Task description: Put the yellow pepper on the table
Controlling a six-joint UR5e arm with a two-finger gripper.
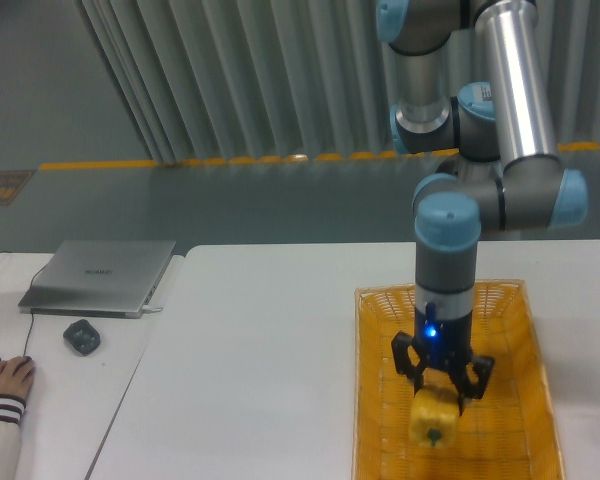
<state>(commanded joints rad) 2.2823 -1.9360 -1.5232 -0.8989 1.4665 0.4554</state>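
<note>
Over the yellow-orange woven basket (540, 400), the gripper (443, 388) hangs pointing down, fingers closed against the top of the yellow pepper (433, 417). Pepper sits between the fingertips, above the basket floor; lifted clear or touching, cannot tell. Basket rests on the white table (270, 360). Far left: closed laptop (100, 277) and mouse (81, 336) on a separate desk, a person's hand (8, 378) at the edge.

single fixed view | high front, facing table (270, 340) and arm | mid-range
</note>
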